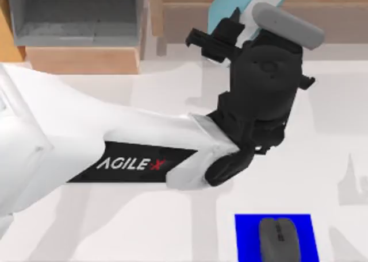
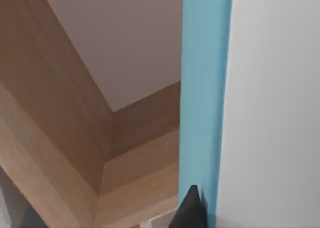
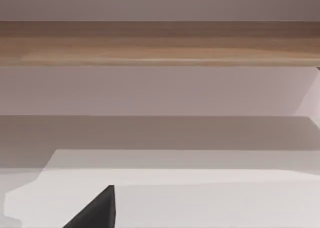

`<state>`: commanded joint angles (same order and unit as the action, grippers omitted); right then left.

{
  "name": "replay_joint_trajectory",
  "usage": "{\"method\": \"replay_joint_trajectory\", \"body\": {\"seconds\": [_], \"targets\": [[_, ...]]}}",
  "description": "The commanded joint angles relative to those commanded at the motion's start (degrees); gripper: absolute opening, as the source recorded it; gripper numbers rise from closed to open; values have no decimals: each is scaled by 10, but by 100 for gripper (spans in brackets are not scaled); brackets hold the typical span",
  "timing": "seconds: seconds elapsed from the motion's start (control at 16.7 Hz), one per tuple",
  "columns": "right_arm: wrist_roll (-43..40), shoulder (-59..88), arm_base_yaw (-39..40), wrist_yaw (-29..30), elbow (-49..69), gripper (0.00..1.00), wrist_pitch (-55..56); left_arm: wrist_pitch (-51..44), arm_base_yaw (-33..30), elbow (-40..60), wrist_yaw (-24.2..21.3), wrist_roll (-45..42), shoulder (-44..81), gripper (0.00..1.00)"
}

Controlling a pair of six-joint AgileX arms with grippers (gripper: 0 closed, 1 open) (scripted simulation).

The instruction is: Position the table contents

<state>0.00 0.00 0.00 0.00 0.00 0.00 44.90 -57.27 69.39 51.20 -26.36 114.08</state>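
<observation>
The left gripper (image 1: 244, 15), raised at the far side of the table (image 1: 115, 227), has its fingers clamped on the white item with light-blue edges (image 1: 230, 3), while the dark grey mouse (image 1: 279, 239) lies on a blue mat (image 1: 244, 239) at the near right.

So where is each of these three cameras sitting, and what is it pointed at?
Top view: above the table, looking down on the left arm, the mouse on its blue mat, and a white, blue-edged panel.
Left wrist view: on the left arm, close against that panel; a dark pincer tip shows.
Right wrist view: on the right arm, facing a wooden ledge; a dark tip shows.
Shared: the panel.
</observation>
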Motion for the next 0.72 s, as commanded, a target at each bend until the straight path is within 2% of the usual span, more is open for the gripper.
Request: {"method": "replay_joint_trajectory", "body": {"seconds": [0.18,0.36,0.54,0.72], "targets": [[0,0,0,0,0,100,0,24,19,-161,-12,-129,-75,0],[0,0,0,0,0,100,0,34,83,-287,-51,-263,-130,0],[0,0,0,0,0,100,0,31,181,-361,-119,-391,-160,0],[0,0,0,0,0,100,0,22,290,-377,-211,-498,-173,0]]}}
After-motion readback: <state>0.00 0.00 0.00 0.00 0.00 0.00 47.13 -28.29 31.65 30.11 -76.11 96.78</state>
